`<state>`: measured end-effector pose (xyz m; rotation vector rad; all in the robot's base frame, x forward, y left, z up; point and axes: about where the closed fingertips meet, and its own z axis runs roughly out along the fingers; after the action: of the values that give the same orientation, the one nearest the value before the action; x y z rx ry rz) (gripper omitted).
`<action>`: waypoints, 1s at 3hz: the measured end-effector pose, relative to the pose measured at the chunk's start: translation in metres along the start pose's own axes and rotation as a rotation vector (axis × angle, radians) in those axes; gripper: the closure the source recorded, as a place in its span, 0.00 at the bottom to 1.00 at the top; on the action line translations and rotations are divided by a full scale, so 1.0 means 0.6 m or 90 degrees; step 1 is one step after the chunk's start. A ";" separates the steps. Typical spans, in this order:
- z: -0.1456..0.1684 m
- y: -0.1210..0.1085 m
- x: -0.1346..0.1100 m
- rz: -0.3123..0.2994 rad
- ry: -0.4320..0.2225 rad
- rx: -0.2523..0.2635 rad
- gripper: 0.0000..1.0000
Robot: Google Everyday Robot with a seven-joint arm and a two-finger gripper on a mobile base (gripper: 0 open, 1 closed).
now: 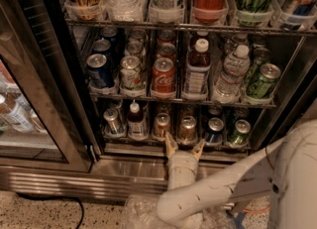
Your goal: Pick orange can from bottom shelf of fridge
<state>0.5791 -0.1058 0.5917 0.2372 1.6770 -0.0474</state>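
The fridge [130, 167] stands open with a shut glass door [34, 99] to the left. On the bottom shelf [143, 139] stands a row of short cans and one small bottle [134, 122]. The orange can [187, 129], coppery with a silver top, stands in the middle of that row. My gripper [184, 144] is just in front of the shelf edge, low and centred on the orange can. It is open and empty, and its fingertips [170, 142] do not touch the can.
A second brownish can [161, 125] stands left of the orange can, a dark blue can [215, 129] and a green can [240, 132] right of it. The rack above [178, 99] overhangs closely. My white arm [233, 188] fills the lower right.
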 end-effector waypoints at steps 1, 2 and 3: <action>0.015 -0.008 0.004 -0.001 -0.006 0.010 0.22; 0.037 -0.033 0.011 -0.004 -0.008 0.032 0.28; 0.052 -0.038 0.008 -0.008 -0.010 0.033 0.28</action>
<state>0.6048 -0.1328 0.5806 0.2648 1.6627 -0.1021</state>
